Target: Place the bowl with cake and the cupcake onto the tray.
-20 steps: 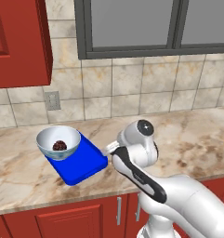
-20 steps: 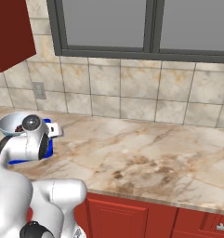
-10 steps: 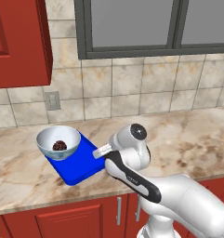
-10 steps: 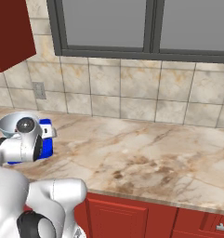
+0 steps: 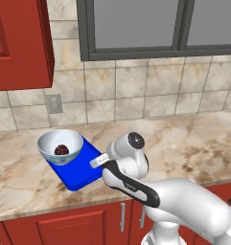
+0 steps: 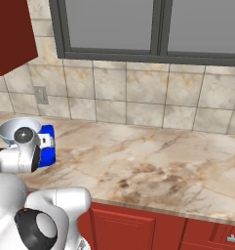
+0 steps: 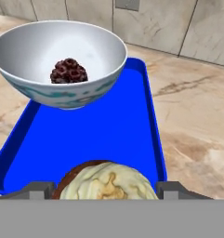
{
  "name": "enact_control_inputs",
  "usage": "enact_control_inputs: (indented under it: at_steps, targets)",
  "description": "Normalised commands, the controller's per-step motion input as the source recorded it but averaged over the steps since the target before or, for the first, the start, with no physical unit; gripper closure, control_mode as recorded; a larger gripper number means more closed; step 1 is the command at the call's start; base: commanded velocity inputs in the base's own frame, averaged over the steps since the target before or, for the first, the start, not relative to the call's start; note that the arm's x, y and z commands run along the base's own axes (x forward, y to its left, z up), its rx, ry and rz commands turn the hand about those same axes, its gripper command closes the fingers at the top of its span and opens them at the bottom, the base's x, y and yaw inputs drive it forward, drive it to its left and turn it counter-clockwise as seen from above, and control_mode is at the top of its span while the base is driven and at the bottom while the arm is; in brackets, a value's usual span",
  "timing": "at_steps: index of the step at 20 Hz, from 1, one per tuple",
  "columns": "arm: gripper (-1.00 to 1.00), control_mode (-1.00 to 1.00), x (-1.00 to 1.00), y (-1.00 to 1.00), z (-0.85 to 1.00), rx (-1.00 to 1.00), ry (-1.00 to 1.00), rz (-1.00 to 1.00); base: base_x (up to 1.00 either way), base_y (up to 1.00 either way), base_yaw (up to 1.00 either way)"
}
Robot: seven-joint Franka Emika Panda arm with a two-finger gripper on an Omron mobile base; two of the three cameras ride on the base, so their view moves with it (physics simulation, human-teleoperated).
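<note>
We see a beige marble counter (image 5: 193, 143) running under a tiled backsplash (image 5: 150, 91) with a wall outlet (image 5: 54, 103), a dark-framed window (image 6: 138, 29) above and red cabinets (image 5: 18, 43) at the upper left. The tray (image 5: 81, 172) lies on the counter near its front edge, and the bowl (image 5: 60, 146) sits on the tray's far end with the cake (image 7: 69, 71) inside. Our gripper (image 7: 105, 191) hangs over the tray's near end, its tips closed against the cupcake (image 7: 106, 182) between them.
</note>
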Motion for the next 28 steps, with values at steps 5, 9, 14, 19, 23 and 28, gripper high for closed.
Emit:
enact_control_inputs:
  at_steps: [5, 9, 14, 19, 23, 28]
  targets:
    - [1.00, -1.00, 0.04, 0.03, -0.22, 0.00, 0.00, 0.02, 0.00, 0.00, 0.00]
    - [1.00, -1.00, 0.16, 0.09, -0.34, 0.00, 0.02, 0.02, 0.00, 0.00, 0.00]
    - [1.00, -1.00, 0.27, 0.16, -0.27, -0.01, 0.03, 0.01, 0.00, 0.00, 0.00]
    - [1.00, -1.00, 0.12, 0.09, -0.06, 0.00, 0.00, 0.00, 0.00, 0.00, 0.00]
    - [-1.00, -1.00, 0.09, 0.10, -0.04, 0.00, 0.00, 0.00, 0.00, 0.00, 0.00]
    - [-1.00, -1.00, 0.17, 0.14, -0.08, -0.01, 0.00, 0.00, 0.00, 0.00, 0.00]
